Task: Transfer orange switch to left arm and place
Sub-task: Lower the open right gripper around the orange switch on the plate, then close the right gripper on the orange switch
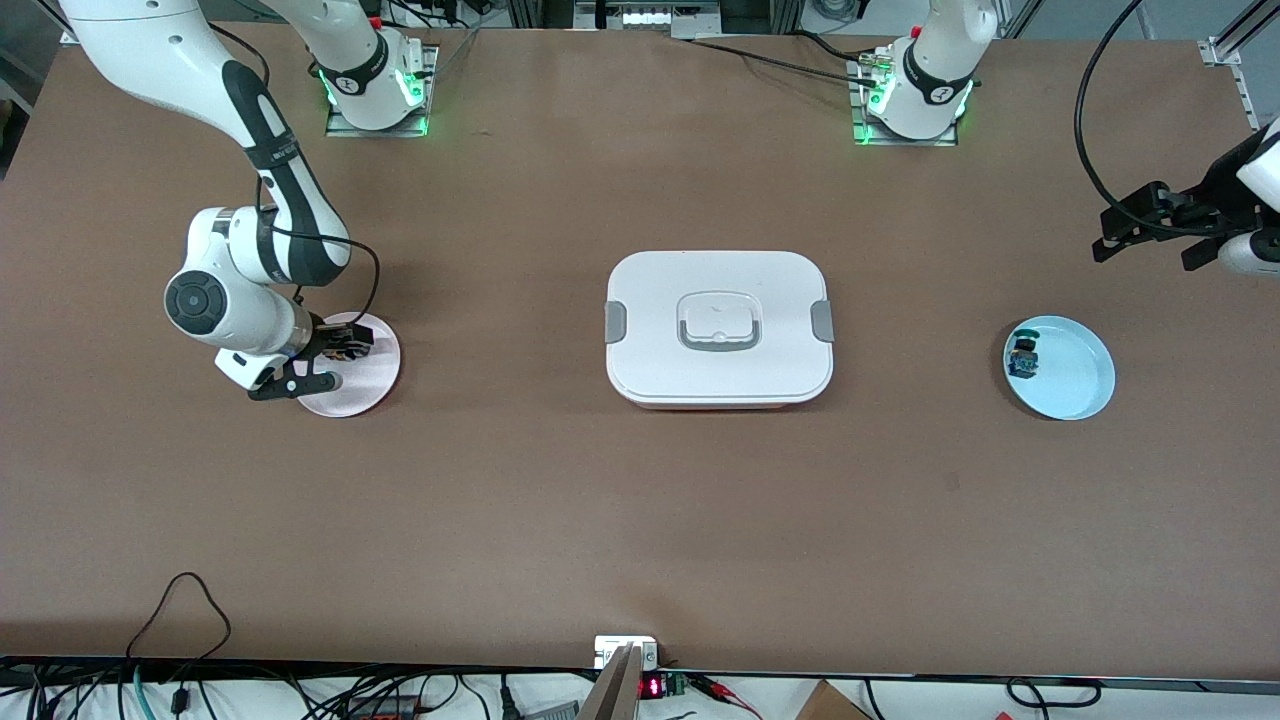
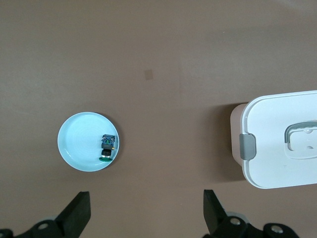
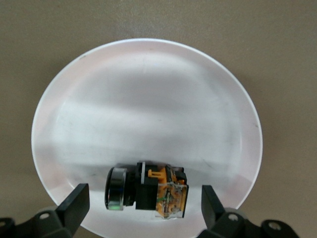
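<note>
Both grippers are standing open, empty. The right gripper (image 3: 143, 206) is hanging over the orange switch (image 3: 146, 191), seemingly lying crosswise between its fingers on the pink plate (image 1: 375, 375); the left gripper (image 2: 146, 210) is waiting well away from that plate.

A brown table (image 1: 560, 520) fills the view, cables (image 1: 180, 690) probably trailing below.

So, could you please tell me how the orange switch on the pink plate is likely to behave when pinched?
The orange switch looks rigid, so it should not flex. It lies on its side on the pink plate; its round end might let it roll. The right pincer stands open around it.
</note>
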`<state>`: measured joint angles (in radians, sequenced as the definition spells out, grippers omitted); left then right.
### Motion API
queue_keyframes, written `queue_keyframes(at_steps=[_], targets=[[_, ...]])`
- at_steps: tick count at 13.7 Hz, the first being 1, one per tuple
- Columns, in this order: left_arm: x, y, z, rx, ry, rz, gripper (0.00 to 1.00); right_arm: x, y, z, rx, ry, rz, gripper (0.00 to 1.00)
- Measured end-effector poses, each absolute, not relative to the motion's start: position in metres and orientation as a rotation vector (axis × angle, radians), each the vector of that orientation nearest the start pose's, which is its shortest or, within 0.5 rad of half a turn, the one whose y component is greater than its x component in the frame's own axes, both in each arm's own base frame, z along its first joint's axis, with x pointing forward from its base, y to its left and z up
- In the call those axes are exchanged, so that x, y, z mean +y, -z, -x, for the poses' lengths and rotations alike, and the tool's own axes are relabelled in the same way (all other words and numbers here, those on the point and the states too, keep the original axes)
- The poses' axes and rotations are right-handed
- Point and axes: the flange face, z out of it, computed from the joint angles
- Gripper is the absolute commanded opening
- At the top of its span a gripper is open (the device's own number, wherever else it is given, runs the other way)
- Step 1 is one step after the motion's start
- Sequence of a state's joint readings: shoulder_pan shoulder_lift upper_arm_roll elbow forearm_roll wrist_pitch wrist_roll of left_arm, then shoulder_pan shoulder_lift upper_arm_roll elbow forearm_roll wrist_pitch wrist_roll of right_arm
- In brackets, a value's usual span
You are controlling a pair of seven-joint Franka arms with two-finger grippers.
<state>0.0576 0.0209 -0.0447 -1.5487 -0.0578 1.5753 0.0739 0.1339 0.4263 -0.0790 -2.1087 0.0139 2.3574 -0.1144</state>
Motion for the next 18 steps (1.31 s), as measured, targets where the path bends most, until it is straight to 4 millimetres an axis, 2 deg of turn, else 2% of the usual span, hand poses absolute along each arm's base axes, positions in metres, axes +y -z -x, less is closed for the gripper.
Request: queue_keyframes(at_steps=[7,11,18], targets=[[0.001,-0.624,-0.562,0.097,0.013,3.199,1.0,0.03,-0.184,-0.557,-0.252,-0.292,3.137,1.0],[0.001,-0.624,-0.562,0.097,0.013,3.199,1.0,0.03,-0.177,-0.553,-0.177,-0.271,3.111,1.0],[0.001,-0.624,-0.562,0.097,0.013,3.199,1.0,0.029,-0.173,-0.551,-0.173,-0.276,3.11,0.99]])
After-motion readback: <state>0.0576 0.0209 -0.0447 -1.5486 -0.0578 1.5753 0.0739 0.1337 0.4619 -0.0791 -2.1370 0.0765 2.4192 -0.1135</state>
